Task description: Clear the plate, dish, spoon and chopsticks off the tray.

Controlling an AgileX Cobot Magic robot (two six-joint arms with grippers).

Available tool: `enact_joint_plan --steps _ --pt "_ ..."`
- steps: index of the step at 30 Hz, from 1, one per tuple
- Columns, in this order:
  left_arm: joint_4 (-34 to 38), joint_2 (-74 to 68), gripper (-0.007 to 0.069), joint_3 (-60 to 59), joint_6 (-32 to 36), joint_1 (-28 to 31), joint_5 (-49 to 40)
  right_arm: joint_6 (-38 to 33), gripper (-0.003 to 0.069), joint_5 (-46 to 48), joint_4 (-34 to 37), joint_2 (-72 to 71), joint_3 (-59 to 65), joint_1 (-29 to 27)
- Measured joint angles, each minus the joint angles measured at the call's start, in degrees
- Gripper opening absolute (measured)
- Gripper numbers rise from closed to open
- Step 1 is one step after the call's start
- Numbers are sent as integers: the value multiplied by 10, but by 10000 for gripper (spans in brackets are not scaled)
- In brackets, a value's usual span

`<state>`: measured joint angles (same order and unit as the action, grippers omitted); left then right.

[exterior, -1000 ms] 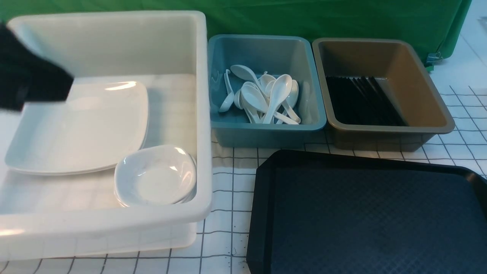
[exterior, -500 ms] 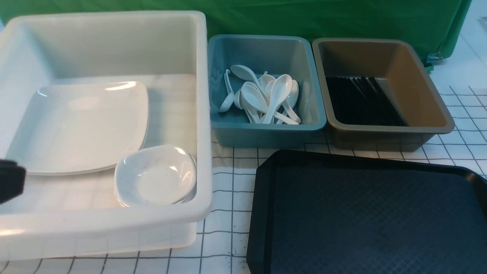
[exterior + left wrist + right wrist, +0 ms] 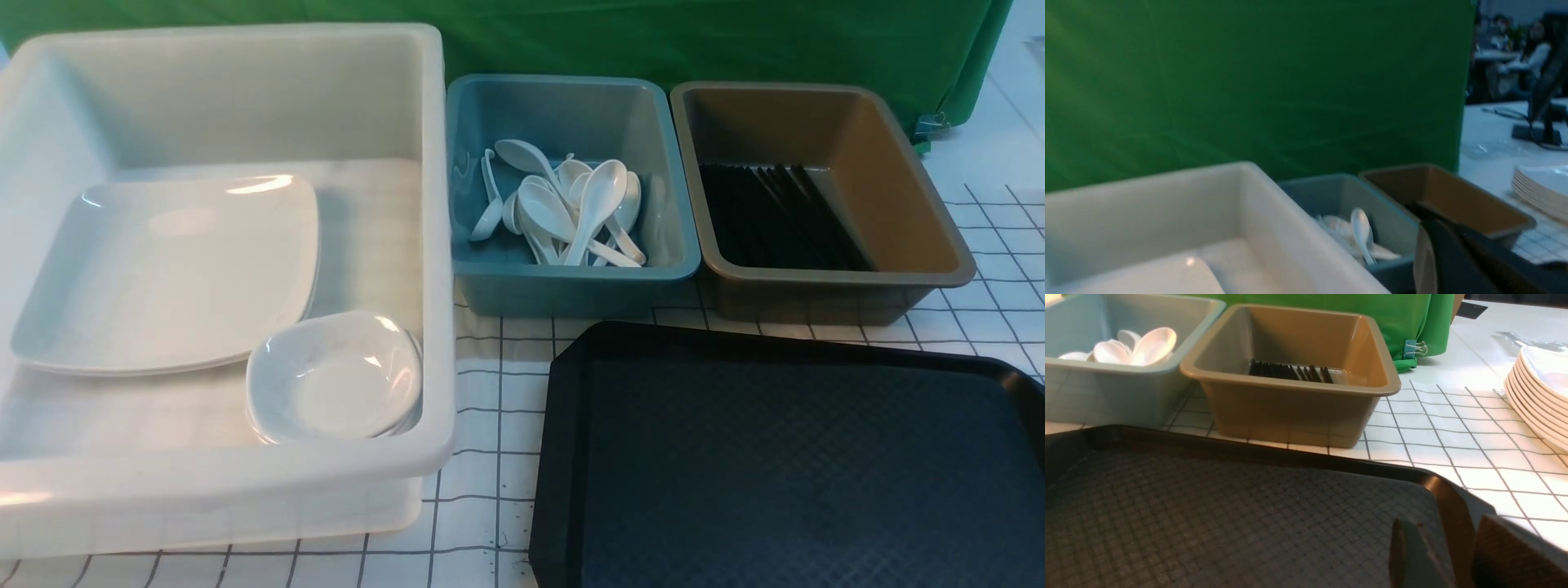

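The black tray (image 3: 784, 465) lies at the front right with nothing on it. The white plate (image 3: 171, 269) lies in the big white tub (image 3: 441, 245), with small white dishes (image 3: 335, 380) stacked beside it. White spoons (image 3: 571, 212) lie in the blue tub (image 3: 571, 286). Black chopsticks (image 3: 775, 216) lie in the brown tub (image 3: 824, 282). Neither gripper shows in the front view. My left gripper (image 3: 1437, 224) is shut and empty, near the white tub's corner. My right gripper (image 3: 1447, 526) is open and empty, low over the tray's (image 3: 1229, 514) corner.
A stack of white plates (image 3: 1539, 396) stands on the checked tablecloth to the right of the tubs; it also shows in the left wrist view (image 3: 1543, 192). A green cloth (image 3: 653, 41) hangs behind the tubs.
My left arm, which was over the white tub's left side, has moved toward the front left and gone out of the front view. Nothing else has moved.
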<state>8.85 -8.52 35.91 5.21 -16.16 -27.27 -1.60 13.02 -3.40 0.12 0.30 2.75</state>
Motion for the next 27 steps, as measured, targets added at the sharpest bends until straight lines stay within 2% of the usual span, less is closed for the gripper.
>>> enact_joint_plan --steps 2,5,10,17,25,27 --pt "3 7 0 -27 0 0 37 0 239 0 0 0 0 0" --pt "25 8 0 -48 -4 0 46 0 239 0 0 0 0 0" --pt "42 7 0 -84 -7 0 5 0 239 0 0 0 0 0" --pt "31 7 0 -113 -8 0 -19 0 239 0 0 0 0 0" --pt "-10 7 1 -158 -25 2 69 0 239 0 0 0 0 0" --pt "-26 6 1 -206 -34 14 129 0 239 -1 0 0 0 0"
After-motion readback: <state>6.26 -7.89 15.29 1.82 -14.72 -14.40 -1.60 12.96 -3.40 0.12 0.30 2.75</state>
